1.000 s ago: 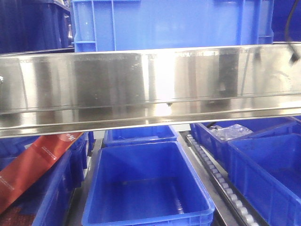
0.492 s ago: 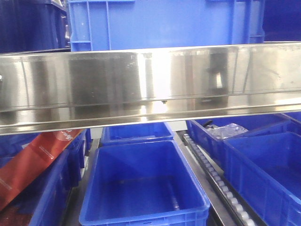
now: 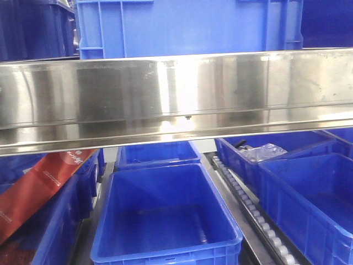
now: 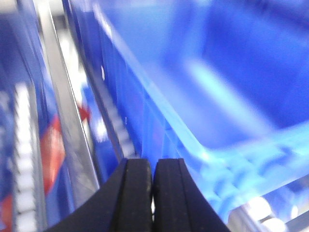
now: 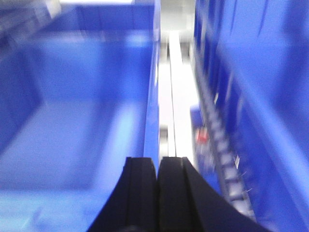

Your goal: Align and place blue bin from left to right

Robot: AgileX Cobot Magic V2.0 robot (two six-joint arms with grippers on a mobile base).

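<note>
Up top, the blue bin sits on the upper level behind the steel rail, its ribbed flat wall facing the front camera and its long axis running left to right along that rail; its upper rim is cut off by the frame. Dark navy bins stand just beside it on the left, and another dark one shows at the far right edge. Below the rail, an open bin lies front and centre, nothing in it that I can see, with a second bin behind it. A roller track runs between that bin and the right-hand bins; the rearmost of those holds clear plastic bags. A red flat package leans tilted over the bins at lower left. My left gripper has its pads pressed together, holding nothing, just beside the rim corner of a blue bin, a narrow channel with rollers on the other side. My right gripper is likewise closed on nothing, over the wall of a bin, with a bright strip of open lane ahead. Both wrist views are blurred.
</note>
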